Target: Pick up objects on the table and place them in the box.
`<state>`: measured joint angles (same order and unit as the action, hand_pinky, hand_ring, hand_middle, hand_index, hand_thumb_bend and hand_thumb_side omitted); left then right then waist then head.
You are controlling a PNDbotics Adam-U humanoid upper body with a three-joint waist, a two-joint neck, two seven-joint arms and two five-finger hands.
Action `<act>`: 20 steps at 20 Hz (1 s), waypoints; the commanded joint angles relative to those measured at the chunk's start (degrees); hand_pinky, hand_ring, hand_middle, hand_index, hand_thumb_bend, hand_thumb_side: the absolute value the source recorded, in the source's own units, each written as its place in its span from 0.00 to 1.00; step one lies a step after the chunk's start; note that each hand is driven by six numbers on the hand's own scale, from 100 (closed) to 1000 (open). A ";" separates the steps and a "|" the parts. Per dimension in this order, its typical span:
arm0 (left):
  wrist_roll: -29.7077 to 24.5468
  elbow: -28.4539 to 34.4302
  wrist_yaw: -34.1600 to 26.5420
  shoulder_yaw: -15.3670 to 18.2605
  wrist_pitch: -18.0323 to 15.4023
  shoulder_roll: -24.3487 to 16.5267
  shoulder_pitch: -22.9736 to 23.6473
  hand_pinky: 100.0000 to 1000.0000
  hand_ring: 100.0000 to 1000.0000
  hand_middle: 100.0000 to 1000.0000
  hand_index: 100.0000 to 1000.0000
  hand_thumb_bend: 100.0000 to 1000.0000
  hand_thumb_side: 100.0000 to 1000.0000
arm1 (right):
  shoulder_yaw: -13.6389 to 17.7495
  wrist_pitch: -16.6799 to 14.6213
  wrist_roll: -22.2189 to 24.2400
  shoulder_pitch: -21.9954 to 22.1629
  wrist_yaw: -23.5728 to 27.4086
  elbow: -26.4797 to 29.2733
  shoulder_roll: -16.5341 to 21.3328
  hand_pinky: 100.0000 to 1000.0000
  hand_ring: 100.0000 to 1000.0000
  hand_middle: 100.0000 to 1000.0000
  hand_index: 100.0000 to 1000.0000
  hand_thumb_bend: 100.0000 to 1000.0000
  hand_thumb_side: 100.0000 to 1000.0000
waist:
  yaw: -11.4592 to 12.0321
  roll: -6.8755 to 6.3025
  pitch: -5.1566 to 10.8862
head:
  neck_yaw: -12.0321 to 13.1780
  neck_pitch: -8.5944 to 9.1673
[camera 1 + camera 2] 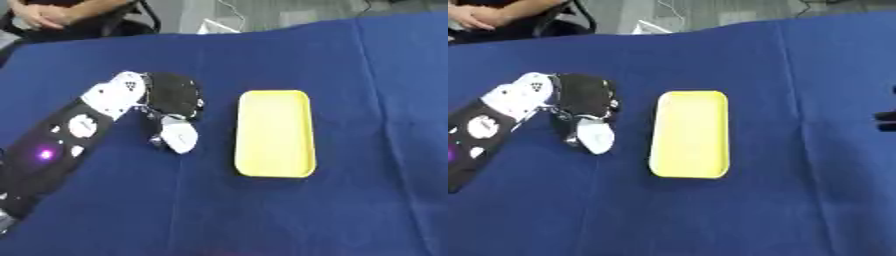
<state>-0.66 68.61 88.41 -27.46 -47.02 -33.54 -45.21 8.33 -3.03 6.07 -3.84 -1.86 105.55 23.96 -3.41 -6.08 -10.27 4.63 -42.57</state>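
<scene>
My left hand point(172, 96) lies on the blue cloth just left of the yellow box point(274, 132), its black back facing up. Its fingers curl downward round a small white object point(180, 138) with a bit of silver at its left side; the object touches the cloth. The box is a shallow yellow rectangular tray with nothing inside. Between the white object and the box's left wall is a narrow gap. Only dark tips of my right hand point(885, 120) show, at the right edge of the right eye view.
A blue cloth point(350, 75) covers the whole table. My white and black left forearm point(70, 135) runs in from the lower left. A seated person is beyond the far left edge, not touching anything.
</scene>
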 commanded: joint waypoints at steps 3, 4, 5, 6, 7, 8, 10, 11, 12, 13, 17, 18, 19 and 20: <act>3.17 -1.52 1.67 0.64 0.57 -0.23 -0.43 0.63 0.44 0.35 0.43 0.64 0.32 | 0.31 -0.14 0.00 -0.44 0.19 0.99 0.59 0.63 0.65 0.87 0.97 0.21 0.76 | -0.01 0.46 0.70 | -0.32 1.00; 3.44 -1.71 1.85 0.67 0.61 -0.21 -0.42 0.63 0.44 0.34 0.42 0.64 0.31 | 0.31 -0.13 0.00 -0.43 0.19 0.98 0.59 0.63 0.65 0.87 0.97 0.20 0.76 | 0.00 0.47 0.70 | -0.33 1.02; 3.64 -1.89 2.01 0.70 0.65 -0.19 -0.41 0.63 0.44 0.34 0.42 0.64 0.31 | 0.31 -0.14 0.00 -0.44 0.19 0.99 0.59 0.63 0.65 0.87 0.97 0.20 0.76 | 0.02 0.48 0.69 | -0.32 1.05; 3.80 -2.04 2.17 0.75 0.69 -0.18 -0.41 0.63 0.44 0.33 0.41 0.64 0.31 | 0.31 -0.14 0.01 -0.43 0.20 0.98 0.60 0.63 0.65 0.87 0.97 0.20 0.76 | 0.03 0.48 0.69 | -0.33 1.05; 3.93 -2.17 2.30 0.78 0.72 -0.18 -0.42 0.63 0.44 0.33 0.41 0.64 0.31 | 0.32 -0.15 0.00 -0.43 0.20 0.98 0.60 0.63 0.65 0.87 0.97 0.21 0.76 | 0.03 0.49 0.69 | -0.32 1.05; 4.04 -2.28 2.43 0.82 0.74 -0.18 -0.44 0.63 0.43 0.33 0.41 0.63 0.31 | 0.33 -0.15 0.00 -0.42 0.20 0.98 0.60 0.63 0.65 0.87 0.97 0.20 0.76 | 0.03 0.49 0.69 | -0.31 1.06; 4.14 -2.48 2.59 0.90 0.79 -0.18 -0.48 0.62 0.43 0.32 0.40 0.62 0.30 | 0.33 -0.16 0.00 -0.42 0.21 0.98 0.61 0.63 0.65 0.87 0.97 0.20 0.76 | 0.03 0.49 0.71 | -0.31 1.07; 4.10 -2.58 2.64 0.94 0.80 -0.17 -0.51 0.62 0.43 0.32 0.40 0.62 0.30 | 0.33 -0.16 0.00 -0.42 0.22 0.98 0.61 0.63 0.65 0.87 0.97 0.20 0.76 | 0.02 0.49 0.71 | -0.31 1.08; 4.01 -2.71 2.65 0.99 0.82 -0.17 -0.52 0.63 0.42 0.32 0.40 0.61 0.29 | 0.34 -0.17 -0.01 -0.41 0.22 0.98 0.61 0.63 0.65 0.87 0.97 0.20 0.76 | 0.02 0.49 0.72 | -0.32 1.08; 3.73 -2.95 2.62 1.06 0.80 -0.16 -0.54 0.63 0.42 0.32 0.40 0.61 0.29 | 0.35 -0.17 -0.01 -0.41 0.22 0.98 0.61 0.63 0.65 0.87 0.97 0.20 0.76 | 0.02 0.49 0.72 | -0.33 1.08; -0.33 -6.27 0.68 2.36 0.87 0.14 -0.70 0.63 0.41 0.32 0.40 0.51 0.27 | 0.36 -0.16 -0.01 -0.36 0.24 0.96 0.59 0.63 0.65 0.87 0.97 0.21 0.76 | 0.07 0.51 0.72 | -0.38 1.05; -2.48 -8.09 -0.96 3.06 1.24 0.37 -0.87 0.62 0.41 0.32 0.40 0.47 0.26 | 0.37 -0.17 -0.01 -0.34 0.24 0.95 0.58 0.63 0.65 0.87 0.97 0.21 0.76 | 0.11 0.53 0.72 | -0.40 1.04; -5.19 -10.63 -3.39 4.12 1.96 0.61 -1.19 0.62 0.41 0.32 0.40 0.45 0.26 | 0.37 -0.17 0.00 -0.31 0.24 0.94 0.58 0.63 0.65 0.87 0.97 0.21 0.76 | 0.15 0.54 0.74 | -0.39 1.01; -7.75 -12.53 -6.10 4.94 2.63 0.88 -1.63 0.62 0.41 0.32 0.40 0.43 0.25 | 0.38 -0.17 0.01 -0.28 0.24 0.93 0.57 0.63 0.65 0.87 0.97 0.21 0.76 | 0.19 0.56 0.76 | -0.39 1.00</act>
<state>-5.61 59.49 83.93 -23.19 -44.94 -32.29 -47.19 8.35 -3.03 6.07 -3.84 -1.86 105.55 23.96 -3.36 -6.08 -9.91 4.62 -42.56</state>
